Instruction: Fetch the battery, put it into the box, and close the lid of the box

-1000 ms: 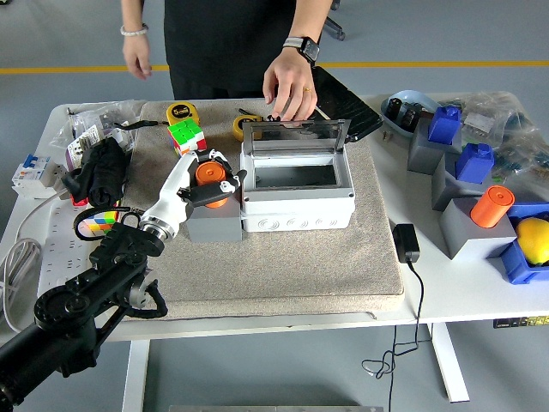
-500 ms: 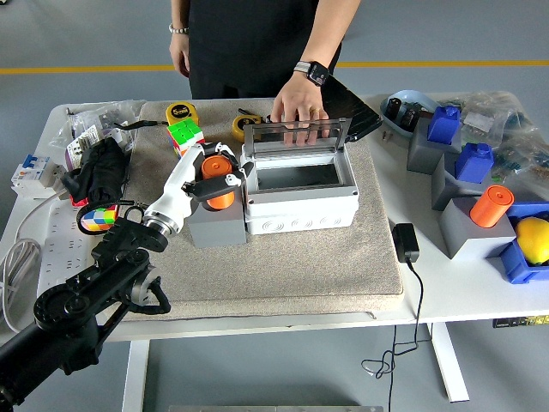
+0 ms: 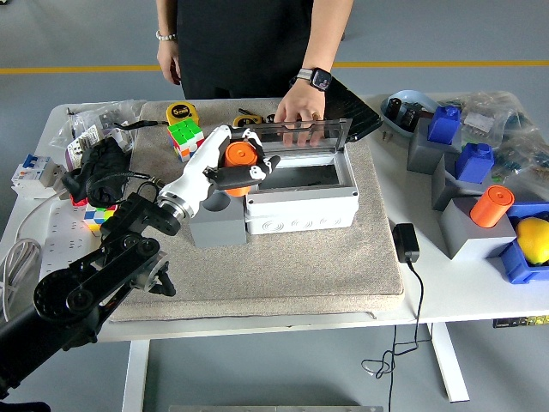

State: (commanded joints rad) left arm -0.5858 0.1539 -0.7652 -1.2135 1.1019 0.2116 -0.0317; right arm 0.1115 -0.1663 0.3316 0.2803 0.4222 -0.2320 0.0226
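**Battery in hand, box just ahead**

My left hand (image 3: 230, 167) is closed round the orange cylindrical battery (image 3: 240, 160), black fingers (image 3: 257, 168) wrapped across its side and the top cap showing above them; the battery hangs clear of the grey block stand (image 3: 216, 227) below my palm, and sits just at the left rim of the open grey plastic box (image 3: 300, 196); the cavity is right beside my fingertips, dark and seemingly unoccupied.

I judge this thing rigid and smooth, a hard plastic drum that could slip if my hold slackens; it looks light for its bulk; gripping round the middle of the barrel, as I am, seems the sound place, with the cap left free.

Beyond my fingers the clear hinged lid (image 3: 297, 134) stands up at the far edge of the box; a person's hand (image 3: 299, 106) with a wristwatch rests on it, apparently steadying it; I must mind that hand when the lid closes.

Under me lies a beige felt mat (image 3: 283, 266) over the white table (image 3: 446, 292); behind my wrist sit a coloured puzzle cube (image 3: 186, 137) and a yellow tape measure (image 3: 181, 111); room over the box looks fair, though tight at the left rim.
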